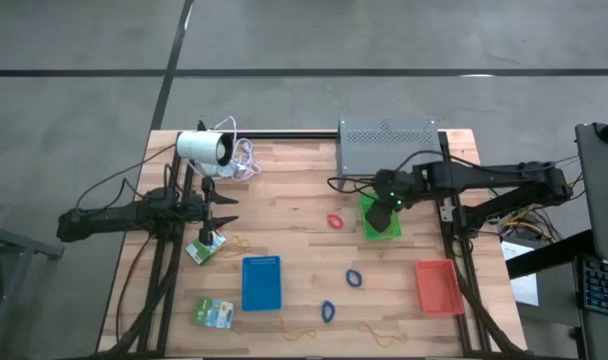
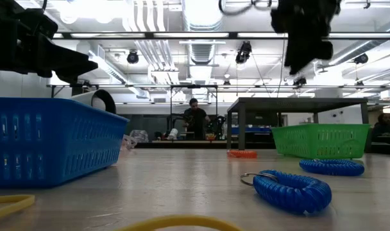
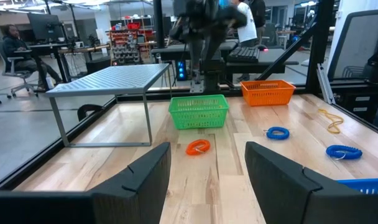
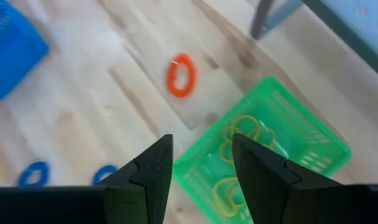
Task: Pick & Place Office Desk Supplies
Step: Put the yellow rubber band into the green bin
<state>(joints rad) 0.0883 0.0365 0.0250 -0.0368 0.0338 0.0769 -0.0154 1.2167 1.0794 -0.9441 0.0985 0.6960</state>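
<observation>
My right gripper (image 4: 201,146) hangs open above the green tray (image 1: 381,221), fingers slanting down, nothing between them. Thin yellow rubber bands (image 4: 239,134) lie in that tray. A red loop (image 1: 335,221) lies on the wood just left of the tray. Two blue loops (image 1: 355,278) (image 1: 328,311) lie nearer the front edge. Two green-and-white packets (image 1: 206,248) (image 1: 213,314) and loose rubber bands (image 1: 296,332) lie at the left and front. My left gripper (image 1: 224,207) waits open at the table's left, pointing level across it.
A blue tray (image 1: 261,282) sits front centre and a red-orange tray (image 1: 438,285) front right. The grey perforated stand (image 1: 387,147) is at the far edge behind the green tray. A white cylinder with coiled cable (image 1: 204,147) stands at the far left.
</observation>
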